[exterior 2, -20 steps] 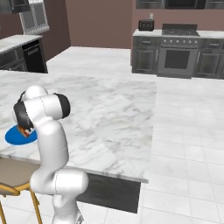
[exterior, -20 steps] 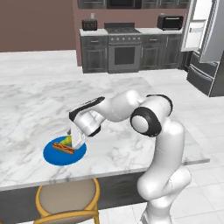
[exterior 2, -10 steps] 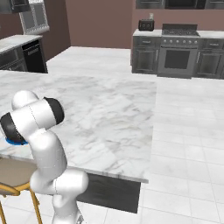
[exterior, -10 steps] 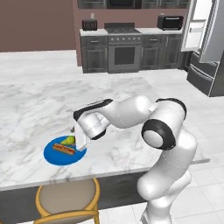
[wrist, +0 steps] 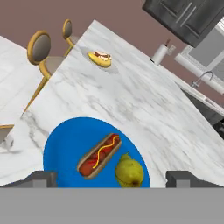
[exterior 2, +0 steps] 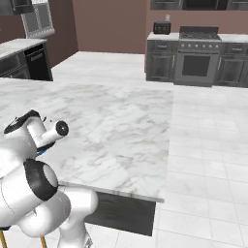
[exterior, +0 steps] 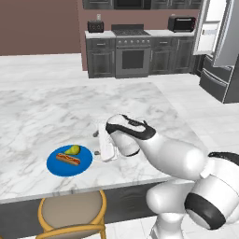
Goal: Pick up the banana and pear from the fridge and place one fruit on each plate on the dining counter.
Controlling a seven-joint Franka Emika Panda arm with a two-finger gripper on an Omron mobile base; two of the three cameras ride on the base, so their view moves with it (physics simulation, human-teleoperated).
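The yellow-green pear [exterior: 73, 150] lies on the bright blue plate [exterior: 56, 164], beside a hot dog [exterior: 68, 159], near the front edge of the dining counter [exterior: 60, 116]. My gripper [exterior: 96, 143] hovers just right of that plate, open and holding nothing. In the hand view the pear [wrist: 130, 170] and hot dog [wrist: 99, 156] rest on the blue plate [wrist: 65, 140] in front of my gripper [wrist: 112, 178]. Far along the counter, the banana [wrist: 99, 60] sits on the pale plate [wrist: 111, 68]. The fridge [exterior: 219, 42] stands at the far right, door open.
A gold-legged stool [exterior: 70, 212] sits under the counter edge below the blue plate. Two more stools [wrist: 41, 49] stand by the far end. A stove and dark cabinets [exterior: 133, 53] line the back wall. My own arm [exterior 2: 34, 160] hides the plate in the right base view.
The gripper has drawn back to the right, away from the blue plate, with its jaws spreading wider. The pear stays on the plate beside the hot dog.
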